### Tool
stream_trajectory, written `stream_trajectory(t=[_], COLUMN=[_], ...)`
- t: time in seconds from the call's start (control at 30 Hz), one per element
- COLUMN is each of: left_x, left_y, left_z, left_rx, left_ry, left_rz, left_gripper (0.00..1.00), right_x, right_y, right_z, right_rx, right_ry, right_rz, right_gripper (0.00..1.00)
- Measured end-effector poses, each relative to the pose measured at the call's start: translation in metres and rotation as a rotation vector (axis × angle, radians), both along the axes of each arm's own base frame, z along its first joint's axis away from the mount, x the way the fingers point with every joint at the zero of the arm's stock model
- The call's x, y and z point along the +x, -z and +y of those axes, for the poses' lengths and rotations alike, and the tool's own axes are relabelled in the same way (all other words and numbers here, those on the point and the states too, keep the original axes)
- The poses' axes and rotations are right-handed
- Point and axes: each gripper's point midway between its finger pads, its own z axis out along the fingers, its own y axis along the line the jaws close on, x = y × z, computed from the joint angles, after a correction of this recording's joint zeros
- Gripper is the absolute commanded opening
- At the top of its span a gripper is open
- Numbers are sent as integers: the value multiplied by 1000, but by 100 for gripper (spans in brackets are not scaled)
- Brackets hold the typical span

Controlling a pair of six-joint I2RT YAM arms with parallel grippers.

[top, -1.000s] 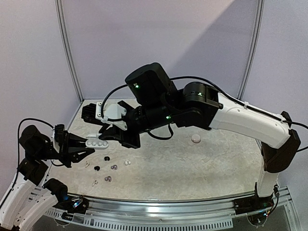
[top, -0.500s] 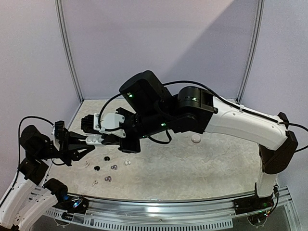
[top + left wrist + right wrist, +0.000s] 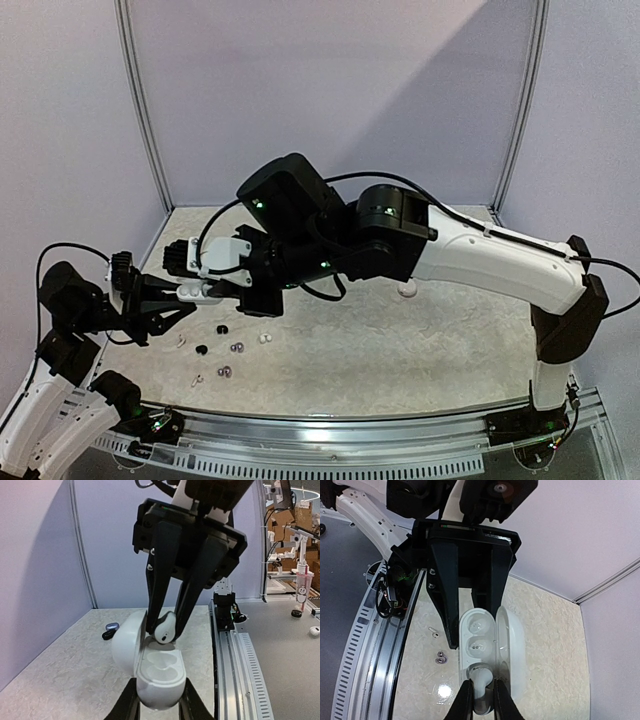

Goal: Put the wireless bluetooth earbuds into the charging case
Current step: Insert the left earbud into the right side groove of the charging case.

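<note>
Speckled beige tabletop (image 3: 400, 340) is unchanged, but since a second ago the right gripper (image 3: 165, 632) has turned slightly. A glossy white earbud (image 3: 165, 625) is pinched just over the open white oval charging case (image 3: 155, 680), which is clamped by the left gripper (image 3: 159, 706). Contact can't be made out.

The white plastic charging case (image 3: 155, 680) looks smooth and glossy, its moulded wells catching soft highlights. The small white earbud (image 3: 164, 627) has the same polished plastic sheen. The black plastic fingers (image 3: 161, 575) of the right gripper (image 3: 164, 631) look matt. The speckled beige counter (image 3: 400, 340) appears grainy and dull, while the ribbed metal rail (image 3: 330, 437) along it shines.
</note>
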Motion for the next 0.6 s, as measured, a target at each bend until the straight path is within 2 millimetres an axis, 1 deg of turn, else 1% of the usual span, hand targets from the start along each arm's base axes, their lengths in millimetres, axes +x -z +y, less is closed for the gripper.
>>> stream_trajectory(t=[0.13,0.23,0.3,0.6], left_x=[1,1,2,2], left_y=[1,1,0,-1], left_z=[0,0,1,1], left_rx=[1,0,0,-3], left_ry=[-6,-10,-11,-18], left_rz=[4,4,4,0], left_gripper=[0,0,0,0], right_x=[1,2,2,3], right_y=[2,2,2,3], right_z=[3,3,2,2], right_rx=[-2,-4,-8,-12], right_ry=[0,-2,2,7], right_rz=[-10,-16,-17,-24], right_gripper=[19,25,26,26])
